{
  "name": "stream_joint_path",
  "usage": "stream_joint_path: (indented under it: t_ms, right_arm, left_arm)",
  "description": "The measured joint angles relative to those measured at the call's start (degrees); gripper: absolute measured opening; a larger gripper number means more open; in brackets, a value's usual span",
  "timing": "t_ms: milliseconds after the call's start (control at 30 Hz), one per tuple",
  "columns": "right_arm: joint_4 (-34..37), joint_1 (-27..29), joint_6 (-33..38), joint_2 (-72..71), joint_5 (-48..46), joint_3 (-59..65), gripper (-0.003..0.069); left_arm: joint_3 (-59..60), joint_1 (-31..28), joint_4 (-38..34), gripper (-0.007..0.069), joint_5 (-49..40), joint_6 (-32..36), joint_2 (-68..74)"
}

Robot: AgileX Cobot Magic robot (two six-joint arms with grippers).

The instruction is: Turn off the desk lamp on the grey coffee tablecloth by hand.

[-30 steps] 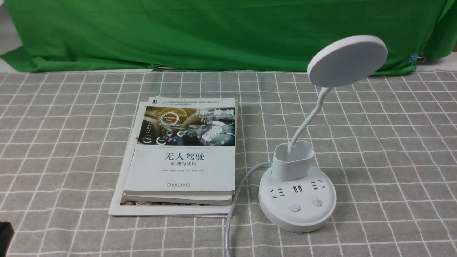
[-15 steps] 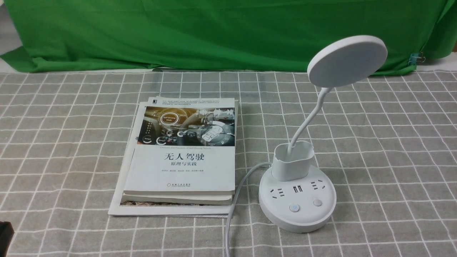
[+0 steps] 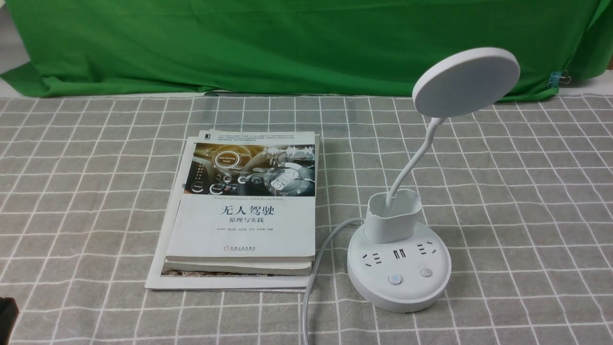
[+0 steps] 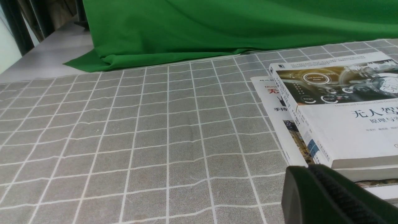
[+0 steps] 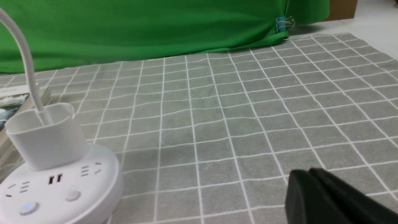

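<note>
The white desk lamp (image 3: 399, 278) stands on the grey coffee tablecloth (image 3: 527, 215), right of centre. Its disc head (image 3: 465, 81) tilts up on the thin neck, and its underside is in view. The base has two buttons: the left one (image 3: 394, 279) shows a small blue light, the right one (image 3: 425, 272) is plain. The lamp also shows in the right wrist view (image 5: 62, 186). My right gripper (image 5: 306, 174) is shut and empty, low over the cloth, well apart from the base. My left gripper (image 4: 306, 169) is shut and empty, near the books' corner.
A stack of books (image 3: 244, 211) lies left of the lamp, with the lamp's white cord (image 3: 316, 268) running between them toward the front edge. A green backdrop cloth (image 3: 287, 43) hangs at the back. A dark part of my left arm (image 3: 7, 314) shows at the front left corner.
</note>
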State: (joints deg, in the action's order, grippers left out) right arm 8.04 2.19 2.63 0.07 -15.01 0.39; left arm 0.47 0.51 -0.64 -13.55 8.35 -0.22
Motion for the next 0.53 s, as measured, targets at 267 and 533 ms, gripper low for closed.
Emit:
stream_joint_path:
  t_ms: [267,533]
  right_arm:
    - [0.00,0.00,-0.03,0.00,0.00,0.00,0.0054]
    - [0.00,0.00,-0.03,0.00,0.00,0.00,0.0076]
  left_arm:
    - [0.00,0.00,0.00,0.0001,0.00,0.00,0.00]
    - [0.00,0.00,0.00,0.0001,0.00,0.00,0.00]
